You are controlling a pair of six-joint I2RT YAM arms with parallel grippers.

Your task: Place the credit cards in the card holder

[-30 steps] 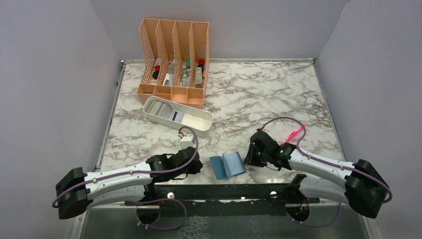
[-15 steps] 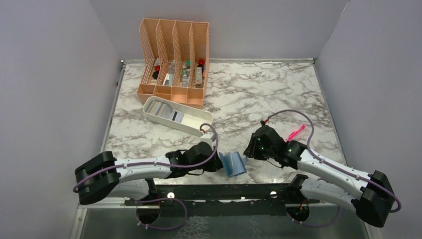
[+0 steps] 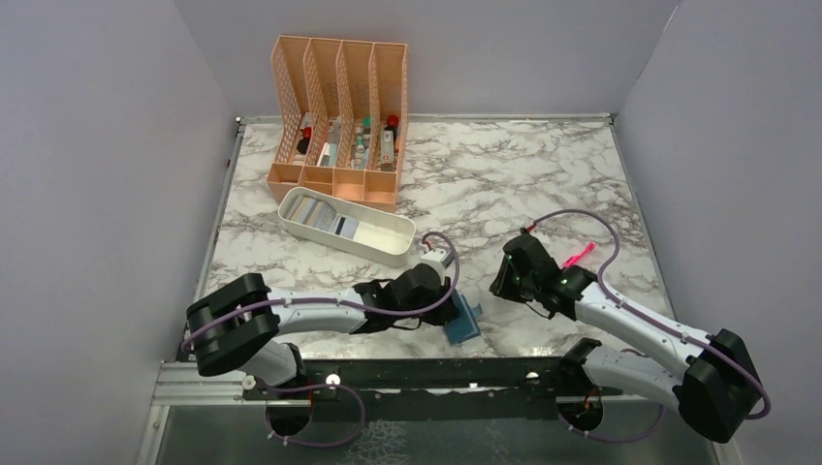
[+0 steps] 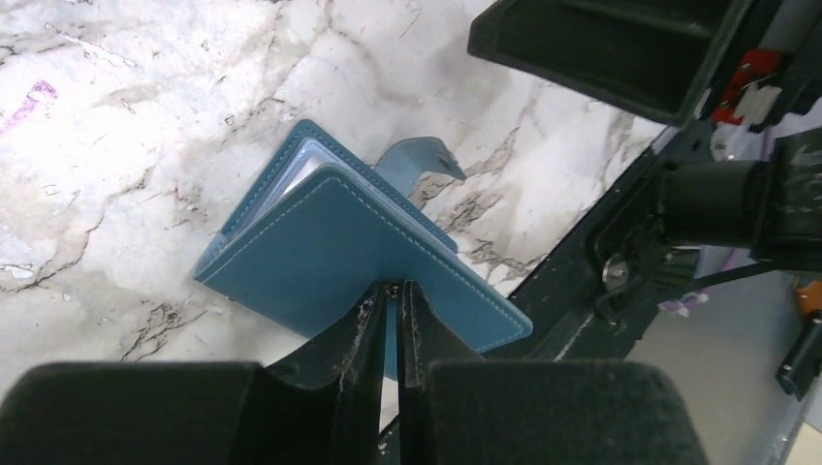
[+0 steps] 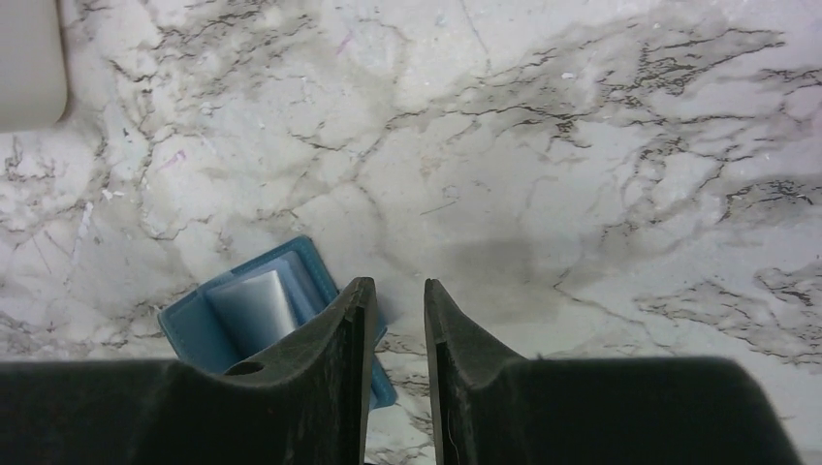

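The teal-blue card holder (image 3: pixel 464 319) lies near the table's front edge, between the two grippers, folded almost shut. In the left wrist view its outer cover (image 4: pixel 349 242) is tilted over the pale inner sleeves, with the snap tab sticking out behind. My left gripper (image 3: pixel 449 308) is shut, and its tips (image 4: pixel 393 288) rest against that cover. My right gripper (image 3: pixel 500 287) stands just right of the holder, slightly open and empty (image 5: pixel 393 286); the holder's inner side (image 5: pixel 208 325) shows to its left. The credit cards (image 3: pixel 325 218) lie in the white tray.
The long white tray (image 3: pixel 388 250) stands behind the left arm, and its corner shows in the right wrist view (image 5: pixel 29 68). A peach mesh organizer (image 3: pixel 339 107) with small bottles stands at the back left. The black front rail (image 3: pixel 436 370) runs just below the holder.
The left gripper has swept right and pushed the holder's left half over, folding the open holder nearly shut. The right gripper has drawn back and right, off the holder's edge.
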